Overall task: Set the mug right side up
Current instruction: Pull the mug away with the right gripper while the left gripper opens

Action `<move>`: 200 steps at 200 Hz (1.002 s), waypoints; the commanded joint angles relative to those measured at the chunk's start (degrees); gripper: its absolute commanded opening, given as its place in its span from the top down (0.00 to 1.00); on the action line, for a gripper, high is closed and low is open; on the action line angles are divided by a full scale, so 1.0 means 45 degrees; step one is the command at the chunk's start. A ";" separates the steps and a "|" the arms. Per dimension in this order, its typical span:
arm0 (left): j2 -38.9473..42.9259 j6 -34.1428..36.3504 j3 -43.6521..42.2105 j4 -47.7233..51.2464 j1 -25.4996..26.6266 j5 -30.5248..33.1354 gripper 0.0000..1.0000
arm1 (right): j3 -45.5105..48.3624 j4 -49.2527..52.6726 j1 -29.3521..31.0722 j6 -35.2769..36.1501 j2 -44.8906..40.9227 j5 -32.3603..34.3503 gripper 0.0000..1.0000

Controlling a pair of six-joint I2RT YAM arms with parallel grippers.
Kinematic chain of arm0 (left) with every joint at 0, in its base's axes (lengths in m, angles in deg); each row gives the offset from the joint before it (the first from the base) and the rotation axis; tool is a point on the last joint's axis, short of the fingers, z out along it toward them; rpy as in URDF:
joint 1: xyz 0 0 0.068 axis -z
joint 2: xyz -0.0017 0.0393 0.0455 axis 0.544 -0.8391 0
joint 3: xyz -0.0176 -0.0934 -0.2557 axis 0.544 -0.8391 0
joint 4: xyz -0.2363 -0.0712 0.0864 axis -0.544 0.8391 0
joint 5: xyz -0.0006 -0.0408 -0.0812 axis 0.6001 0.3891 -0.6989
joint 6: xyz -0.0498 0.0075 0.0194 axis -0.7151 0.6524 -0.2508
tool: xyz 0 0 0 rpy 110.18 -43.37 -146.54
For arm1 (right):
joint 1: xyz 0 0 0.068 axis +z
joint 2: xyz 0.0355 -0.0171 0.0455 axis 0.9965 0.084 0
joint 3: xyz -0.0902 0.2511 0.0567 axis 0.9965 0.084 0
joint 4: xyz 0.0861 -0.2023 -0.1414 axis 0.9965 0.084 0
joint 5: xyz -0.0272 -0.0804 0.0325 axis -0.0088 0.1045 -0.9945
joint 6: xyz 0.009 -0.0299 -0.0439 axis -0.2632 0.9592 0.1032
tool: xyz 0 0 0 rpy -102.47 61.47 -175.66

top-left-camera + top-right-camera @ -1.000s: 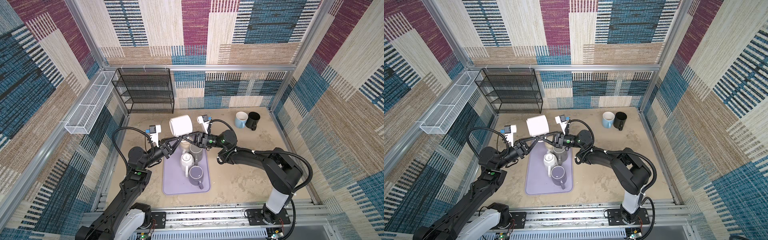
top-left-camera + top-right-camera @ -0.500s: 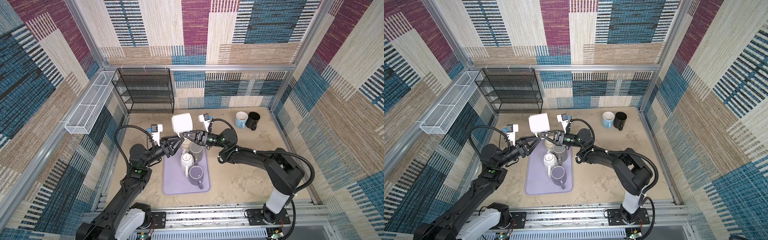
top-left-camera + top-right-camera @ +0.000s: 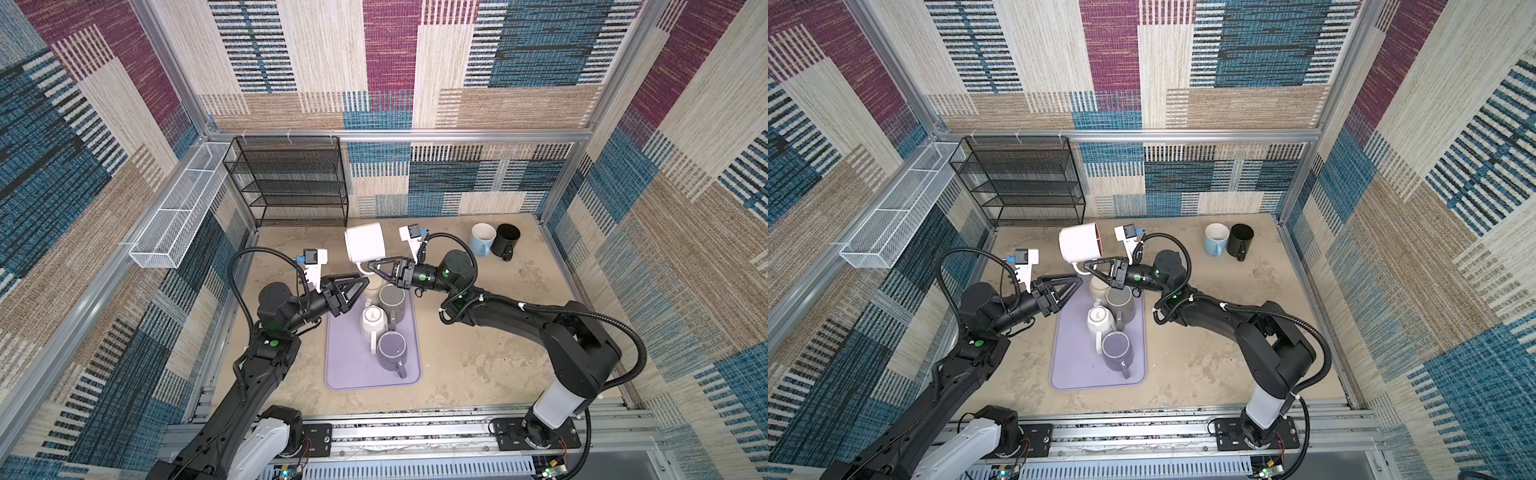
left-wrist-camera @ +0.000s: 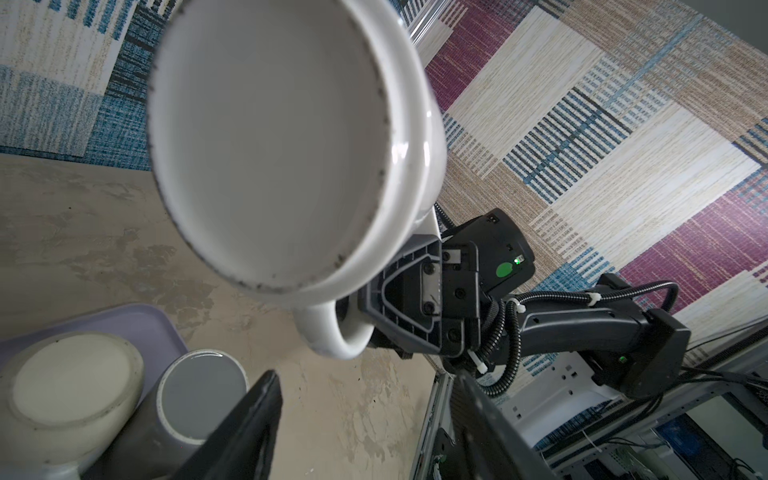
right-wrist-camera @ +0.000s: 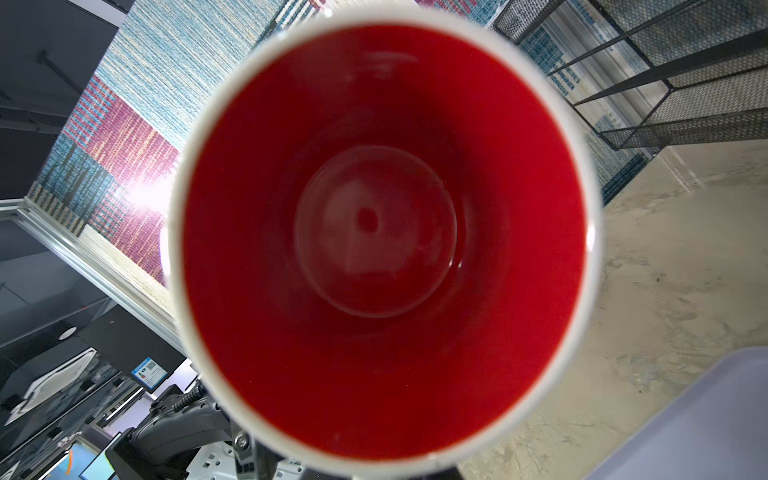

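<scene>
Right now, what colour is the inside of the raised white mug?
Red: the mug has a glossy red interior, shown best in the right wrist view.

1. The left arm [image 3: 266, 361] rises from the base rail, its elbow bent and its forearm angled toward the middle.
2. The left gripper [image 3: 361, 284] points inward with its jaws spread, gripping nothing.
3. The right arm [image 3: 519, 320] stretches low, its forearm nearly level.
4. The right gripper [image 3: 374, 267] faces the left one, its jaws clamped on the handle of the white mug [image 3: 365, 247].
</scene>
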 commanded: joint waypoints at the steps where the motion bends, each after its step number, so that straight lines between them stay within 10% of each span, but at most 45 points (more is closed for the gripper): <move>1: 0.0054 0.0755 0.0224 0.1076 -0.0012 0.0315 0.34 | -0.0224 0.0281 -0.0111 0.0881 -0.0363 0.0422 1.00; 200: 0.0196 0.2703 0.1849 0.6635 -0.0013 0.3223 0.39 | -0.1577 1.0643 -0.3209 0.7145 -0.2312 0.4392 1.00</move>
